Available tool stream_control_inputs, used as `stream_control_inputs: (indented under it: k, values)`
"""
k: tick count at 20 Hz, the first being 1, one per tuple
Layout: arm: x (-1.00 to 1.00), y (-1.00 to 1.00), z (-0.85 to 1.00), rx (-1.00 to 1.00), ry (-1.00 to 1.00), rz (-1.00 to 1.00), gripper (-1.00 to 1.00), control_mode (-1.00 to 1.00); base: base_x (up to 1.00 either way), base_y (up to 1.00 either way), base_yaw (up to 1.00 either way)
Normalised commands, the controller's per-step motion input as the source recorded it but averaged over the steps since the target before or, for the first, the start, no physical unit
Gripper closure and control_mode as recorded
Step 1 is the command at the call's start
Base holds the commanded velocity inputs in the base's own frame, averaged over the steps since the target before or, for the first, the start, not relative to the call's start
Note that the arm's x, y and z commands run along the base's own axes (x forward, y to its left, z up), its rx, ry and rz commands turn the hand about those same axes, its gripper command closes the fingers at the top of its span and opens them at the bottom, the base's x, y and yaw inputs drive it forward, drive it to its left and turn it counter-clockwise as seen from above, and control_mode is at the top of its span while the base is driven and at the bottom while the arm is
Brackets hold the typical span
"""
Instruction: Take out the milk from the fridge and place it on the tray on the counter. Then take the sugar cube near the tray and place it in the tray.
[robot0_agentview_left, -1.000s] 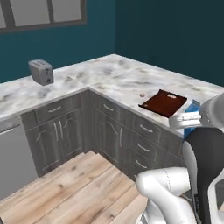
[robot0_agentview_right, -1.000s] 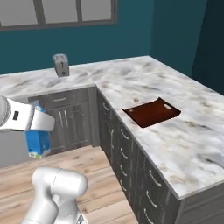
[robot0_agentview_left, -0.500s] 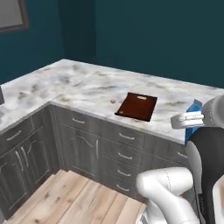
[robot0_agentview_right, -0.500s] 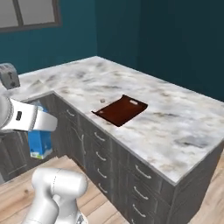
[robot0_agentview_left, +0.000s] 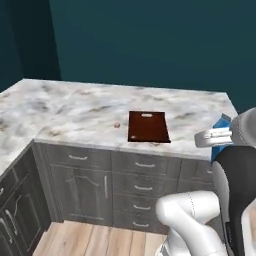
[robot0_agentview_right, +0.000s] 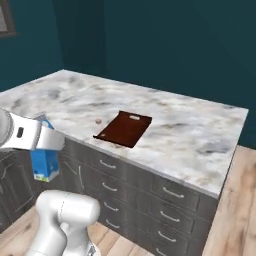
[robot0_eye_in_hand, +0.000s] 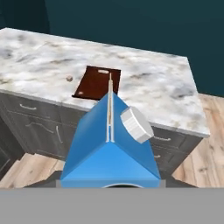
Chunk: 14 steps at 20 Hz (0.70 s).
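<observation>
1. The milk (robot0_eye_in_hand: 109, 144) is carried off the counter, in front of its drawer fronts. In the hand view its gabled top and white cap point toward the counter; in the right base view the blue carton (robot0_agentview_right: 45, 164) hangs below the white arm, in front of the drawers.
2. The gripper (robot0_agentview_right: 49, 150) appears clamped on the milk, since the carton hangs from the hand with nothing beneath it. The fingertips themselves are hidden behind the carton in the hand view, so the contact points cannot be confirmed there.
3. In the left base view a corner of the milk (robot0_agentview_left: 220, 137) shows beside the arm, off the right end of the counter's front edge.
4. The tray (robot0_agentview_left: 147, 126) lies flat on the counter (robot0_agentview_left: 75, 110), close to the front edge, with its slot handle at the end toward the back wall. Nothing rests in it.
5. The sugar cube (robot0_agentview_left: 117, 125) sits on the counter just beside the tray, apart from it, on the tray's left as seen in the left base view. It is also visible in the right base view (robot0_agentview_right: 98, 120) and the hand view (robot0_eye_in_hand: 68, 78), each time just outside the tray's long side.
6. The grey drawer fronts (robot0_agentview_left: 145, 187) under the counter are all closed.
7. A wooden floor (robot0_agentview_left: 95, 242) runs below the drawers.
</observation>
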Motion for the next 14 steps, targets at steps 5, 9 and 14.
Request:
stream_control_inputs:
  k: [5, 9, 14]
  values:
    - [0.0, 0.0, 0.0, 0.0, 0.0, 0.0, 1.0, 1.0, 0.09, 0.87, -0.31]
    - [0.0, 0.0, 0.0, 0.0, 0.0, 0.0, 1.0, 1.0, 0.91, 0.0, -0.06]
    - [0.0, 0.0, 0.0, 0.0, 0.0, 0.0, 1.0, 1.0, 0.86, 0.08, -0.04]
